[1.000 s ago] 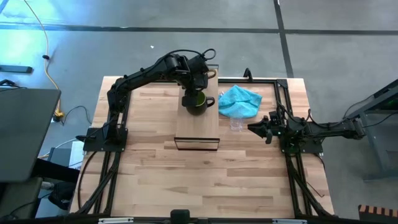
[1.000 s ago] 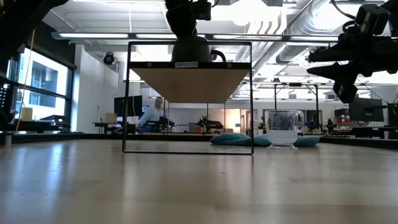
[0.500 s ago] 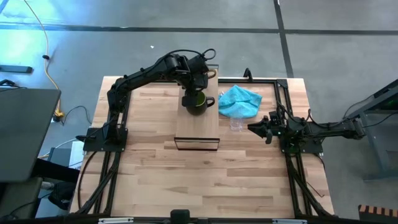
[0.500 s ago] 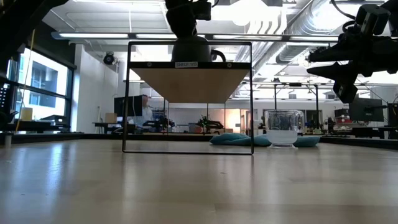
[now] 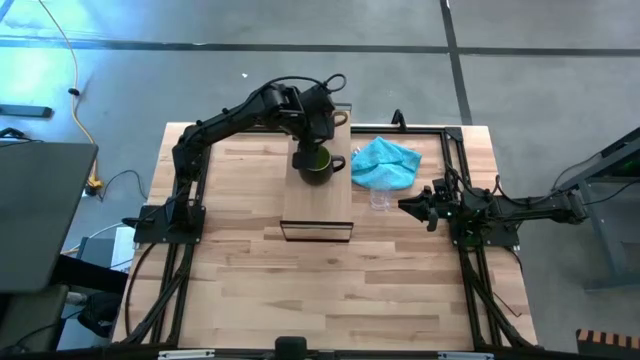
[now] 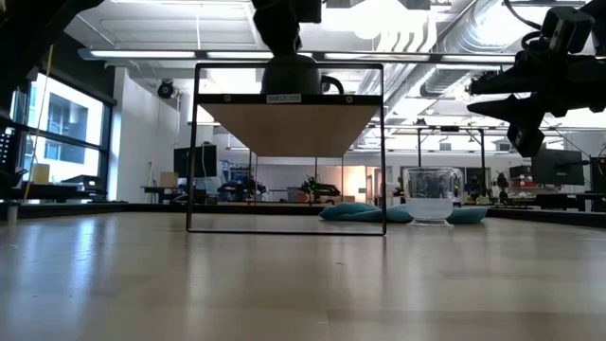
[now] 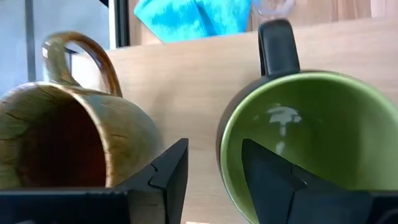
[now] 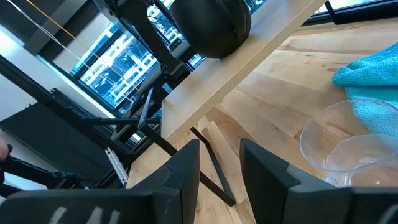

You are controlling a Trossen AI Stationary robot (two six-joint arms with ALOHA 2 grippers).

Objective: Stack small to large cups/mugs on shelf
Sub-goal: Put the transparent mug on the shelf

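Green-glazed inside and dark outside, the green mug (image 5: 317, 165) stands upright on the shelf (image 5: 316, 213) near its far end, and the brown mug (image 7: 68, 134) stands just beside it, farther back. The left hand (image 5: 318, 125) hovers over the two with its fingers (image 7: 166, 174) spread, and the wrist view looks past them at the bare shelf top between the mugs, so they pinch nothing. Judging from that, the green mug is set down and the left hand is coming off it; doing this well means rising straight, clear of both rims and of the brown handle arching toward the shelf's right edge, with no sideways drift that could nudge either mug. The glass cup (image 5: 380, 200) is not yet on the shelf: it sits on the tabletop (image 5: 400, 290) to the right of the shelf, touching or just against the turquoise cloth (image 5: 386, 161). The right hand (image 5: 412, 206) waits near it, fingers spread, holding nothing. Room is generous on the near half of the shelf, which lies bare, while the far end is crowded. The shelf's dark frame edge and the cloth hem in the glass, so the cleanest approach for that hand looks to be from its own open side.
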